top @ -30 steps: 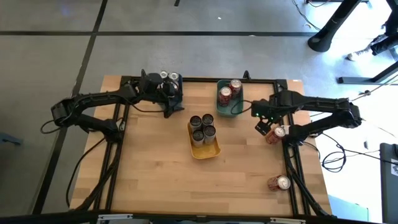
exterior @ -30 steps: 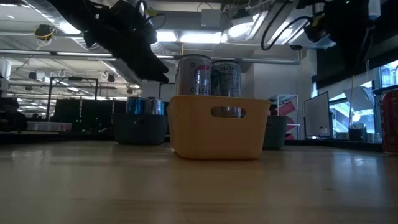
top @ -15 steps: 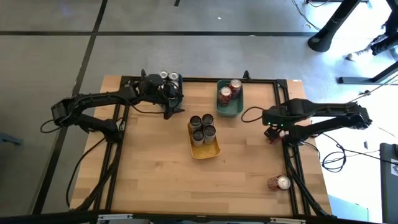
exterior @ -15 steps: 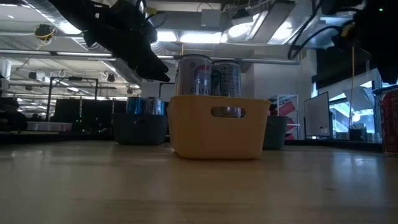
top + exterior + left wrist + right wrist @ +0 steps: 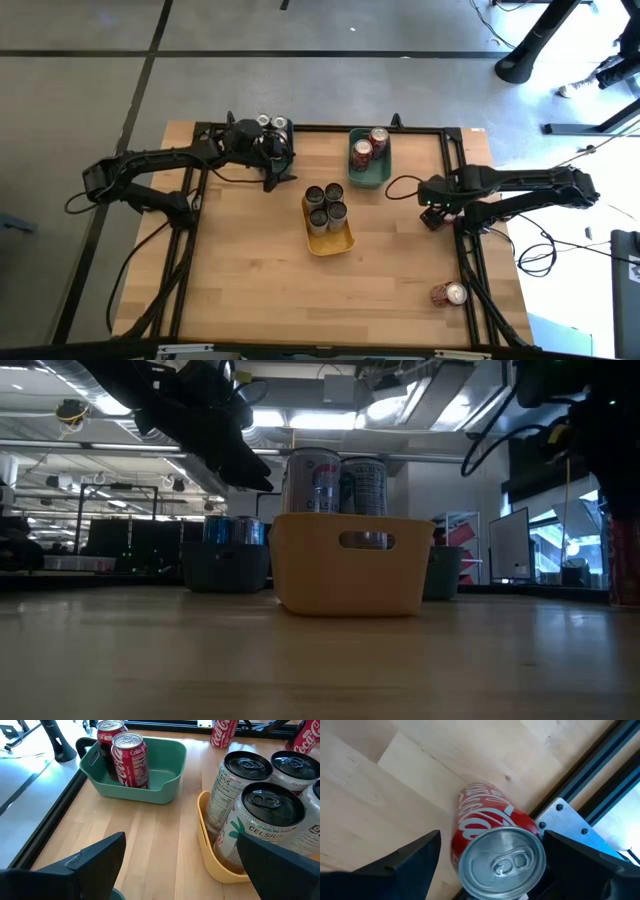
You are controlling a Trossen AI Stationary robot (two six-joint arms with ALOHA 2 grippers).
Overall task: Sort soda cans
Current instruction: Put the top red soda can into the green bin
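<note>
Right gripper: hovering over the table's right edge, fingers standing apart on either side of a red can, not closing on it.
Red can: standing upright between those fingers, silver top facing the wrist camera, sitting just beside the metal frame rail.
Second red can: lying well in front of the right gripper, nearer the table's front right corner.
Left gripper: waiting near the table's back left, fingers spread wide and gripping nothing.
Yellow bin: sitting ahead of the left gripper, holding four silver cans standing upright.
Teal bin: lying farther ahead of the left gripper, beyond the yellow bin's corner, holding two upright red cans.
Silver cans behind: standing close together at the back edge, just beside the left gripper's wrist.
Table: showing bare wood around both bins.
</note>
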